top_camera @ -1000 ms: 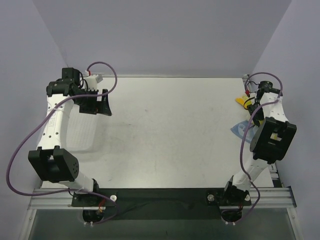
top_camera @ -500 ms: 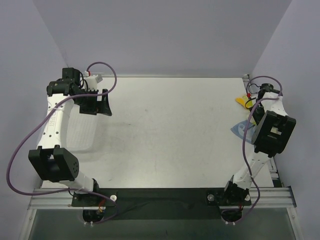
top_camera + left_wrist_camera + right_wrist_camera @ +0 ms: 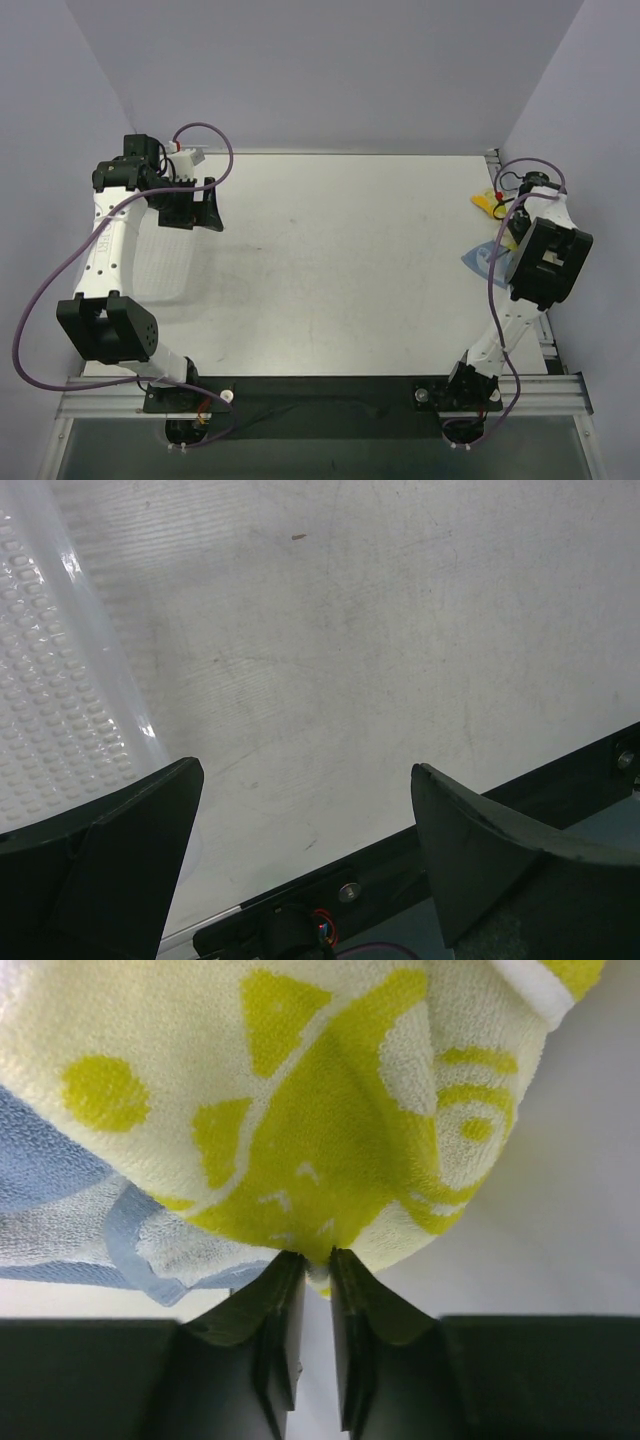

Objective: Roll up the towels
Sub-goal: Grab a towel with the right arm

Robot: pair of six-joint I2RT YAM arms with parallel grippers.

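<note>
Compared with a second ago, your right hand (image 3: 315,1260) has gone from partly spread to nearly together. That arm's big black elbow block is still out over the right edge of the desk (image 3: 340,260). Your left arm hasn't budged at all.

Pose-wise, your right arm rises from its base, bends at the elbow and drops the hand at the far right edge of the desk. Its two fingers are pinched on the near edge of the printed towel (image 3: 330,1140), with a little tuck of cloth caught between the tips. Your left arm runs out along the left side of the desk. The left hand (image 3: 306,768) has its fingers spread wide above bare desk, with the white mesh basket (image 3: 50,710) just off to its left.

The printed towel is cream with yellow-green blobs and swirls. It's bunched up and bulging right in front of the right hand's fingertips. The blue towel (image 3: 50,1160) peeks out from under it, to the left of those fingers, rumpled with a folded hem showing.
</note>
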